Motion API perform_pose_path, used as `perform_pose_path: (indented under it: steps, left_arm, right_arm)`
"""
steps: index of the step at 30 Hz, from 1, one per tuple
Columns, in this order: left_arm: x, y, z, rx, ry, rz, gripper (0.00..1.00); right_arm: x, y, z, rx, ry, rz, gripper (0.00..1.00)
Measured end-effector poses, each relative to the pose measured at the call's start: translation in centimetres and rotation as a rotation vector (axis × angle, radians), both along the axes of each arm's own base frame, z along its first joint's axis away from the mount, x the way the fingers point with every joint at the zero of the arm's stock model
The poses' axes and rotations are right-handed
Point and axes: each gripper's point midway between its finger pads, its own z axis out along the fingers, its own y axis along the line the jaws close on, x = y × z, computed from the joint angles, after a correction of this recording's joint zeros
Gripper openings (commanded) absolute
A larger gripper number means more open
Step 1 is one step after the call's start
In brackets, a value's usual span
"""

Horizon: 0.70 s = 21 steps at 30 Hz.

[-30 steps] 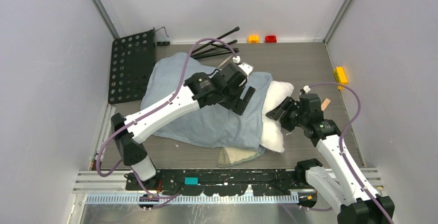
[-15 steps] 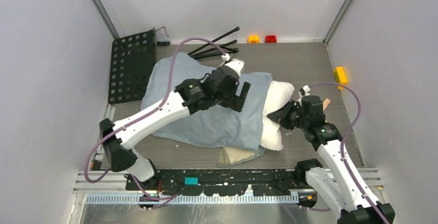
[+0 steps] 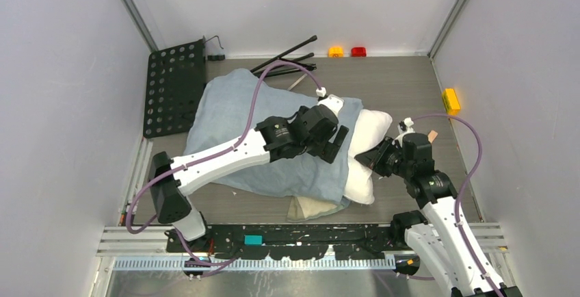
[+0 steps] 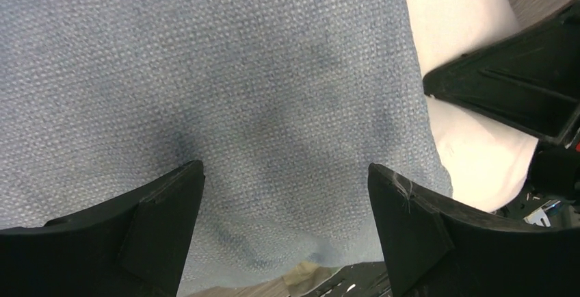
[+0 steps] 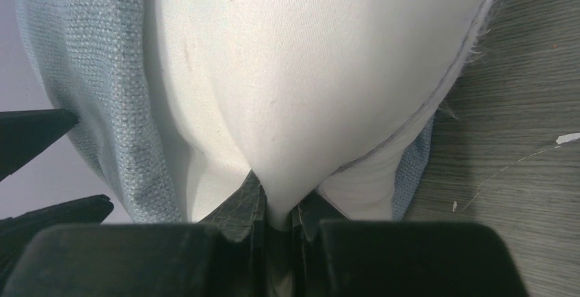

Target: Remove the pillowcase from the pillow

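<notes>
The blue-grey pillowcase (image 3: 232,119) lies across the table and covers most of the white pillow (image 3: 366,133), whose right end sticks out bare. An olive-tan flap (image 3: 311,207) of the pillowcase shows at its near edge. My left gripper (image 3: 335,143) hovers open over the pillowcase (image 4: 239,71) close to its right hem, its fingers (image 4: 164,201) wide apart with only cloth below them. My right gripper (image 3: 366,157) is shut on a pinch of the pillow's white fabric (image 5: 308,71) at the bare end. In the right wrist view the pillowcase (image 5: 102,92) hem wraps the pillow just beyond the jaws.
A black perforated plate (image 3: 174,88) lies at the far left, with black rods (image 3: 287,61) behind the pillow. Orange (image 3: 335,51) and red (image 3: 358,51) blocks sit by the back wall, a yellow block (image 3: 451,98) by the right wall. Walls close in on three sides.
My right gripper has closed on the pillow's bare end and drawn back slightly. The left arm has swung right, toward the pillowcase's hem, staying open.
</notes>
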Motion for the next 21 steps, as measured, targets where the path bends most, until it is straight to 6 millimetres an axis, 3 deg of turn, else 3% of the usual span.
perform_pose_path:
  steps: [6, 10, 14, 16, 19, 21]
  left_arm:
    - [0.8, -2.1, 1.4, -0.034, -0.004, -0.007, 0.88]
    - [0.5, -3.6, 0.9, -0.04, 0.017, -0.037, 0.86]
    - [-0.2, -3.9, -0.6, -0.028, 0.058, -0.055, 0.61]
    - [-0.3, -3.4, -1.9, -0.015, 0.078, -0.046, 0.42]
    - [-0.1, -1.0, -4.5, 0.024, 0.1, 0.011, 0.17]
    - [0.3, 0.9, -5.2, 0.02, 0.104, 0.061, 0.12]
  right_arm:
    - [-0.2, 0.0, 0.0, -0.001, -0.001, 0.003, 0.0]
    - [-0.2, 0.0, -0.1, -0.002, 0.0, 0.004, 0.0]
    - [-0.3, 0.0, -0.1, -0.003, 0.002, 0.004, 0.0]
    - [-0.3, -0.1, -0.1, -0.004, 0.003, 0.005, 0.0]
    - [-0.7, -0.2, -0.3, -0.01, 0.01, 0.005, 0.0]
    - [-1.0, -0.4, -0.4, -0.026, 0.019, 0.001, 0.0]
